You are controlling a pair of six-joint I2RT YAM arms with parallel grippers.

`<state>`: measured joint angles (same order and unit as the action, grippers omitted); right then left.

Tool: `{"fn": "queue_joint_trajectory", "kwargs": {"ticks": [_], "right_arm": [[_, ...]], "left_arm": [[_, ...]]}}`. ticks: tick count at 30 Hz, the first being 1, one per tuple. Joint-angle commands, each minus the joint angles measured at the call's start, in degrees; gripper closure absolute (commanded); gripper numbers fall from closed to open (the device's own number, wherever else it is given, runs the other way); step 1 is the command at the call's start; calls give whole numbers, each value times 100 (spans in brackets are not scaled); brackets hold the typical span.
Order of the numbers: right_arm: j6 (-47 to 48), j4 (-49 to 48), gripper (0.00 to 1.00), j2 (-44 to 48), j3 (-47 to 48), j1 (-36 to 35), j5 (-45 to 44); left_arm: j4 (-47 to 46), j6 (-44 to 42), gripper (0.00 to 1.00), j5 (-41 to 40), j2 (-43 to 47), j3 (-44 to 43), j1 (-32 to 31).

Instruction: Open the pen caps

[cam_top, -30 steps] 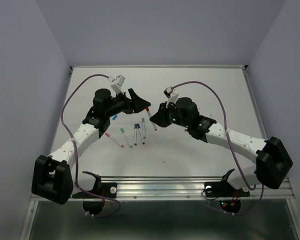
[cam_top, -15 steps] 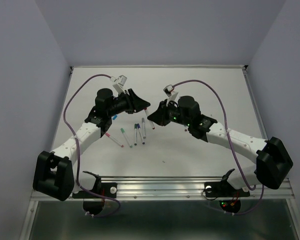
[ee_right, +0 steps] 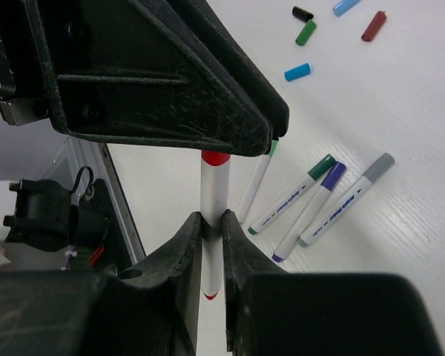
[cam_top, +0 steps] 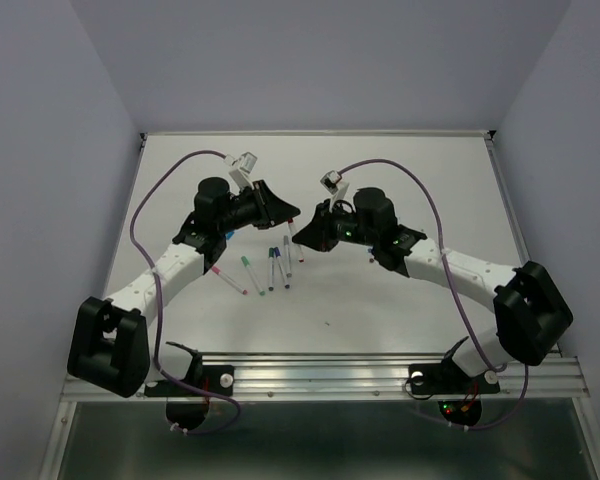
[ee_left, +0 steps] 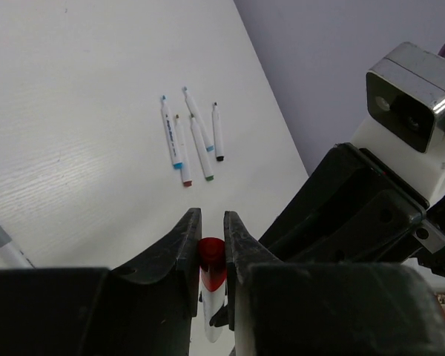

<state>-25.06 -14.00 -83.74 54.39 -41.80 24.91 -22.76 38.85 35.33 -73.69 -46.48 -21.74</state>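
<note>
Surface (cam_top: 400, 180) white and wide, running back to the far wall. Over it, left arm (cam_top: 170, 265) and right arm (cam_top: 460, 272), both bent inward, heads close together just far of centre.

Left pincer (ee_left: 211, 219) clenched on the red cap (ee_left: 211, 256) of a pen (ee_right: 213, 185) held up off the surface. Right pincer (ee_right: 212, 219) clamped tight on that same pen's white barrel, just below the cap, the two sets of fingers close together. Cap seated on the barrel, no gap showing.

Near and left of that grip, a row of capped pens (cam_top: 273, 265) flat on the surface, pink, green, purple and grey among them. In the left wrist view, five more pens (ee_left: 193, 141) side by side, thin tips bare.

Smallest now: loose caps (ee_right: 305, 32) scattered on the surface, black, green, light blue, dark red and blue, the blue one showing from above beside the left arm.
</note>
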Motion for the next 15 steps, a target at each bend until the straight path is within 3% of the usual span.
{"fn": "queue_joint_trajectory", "kwargs": {"ticks": [1, 7, 15], "right_arm": [[203, -129, 99, -326, -86, -91, 1736], [704, 319, 99, -142, -455, -688, 2211], [-42, -771, 99, -107, -1570, -1120, 2678]], "left_arm": [[-457, 26, 100, -342, -84, -352, 3], [-290, -70, 100, -677, -558, -1133, 319], [-185, 131, 100, -1099, -945, -1856, 986]]}}
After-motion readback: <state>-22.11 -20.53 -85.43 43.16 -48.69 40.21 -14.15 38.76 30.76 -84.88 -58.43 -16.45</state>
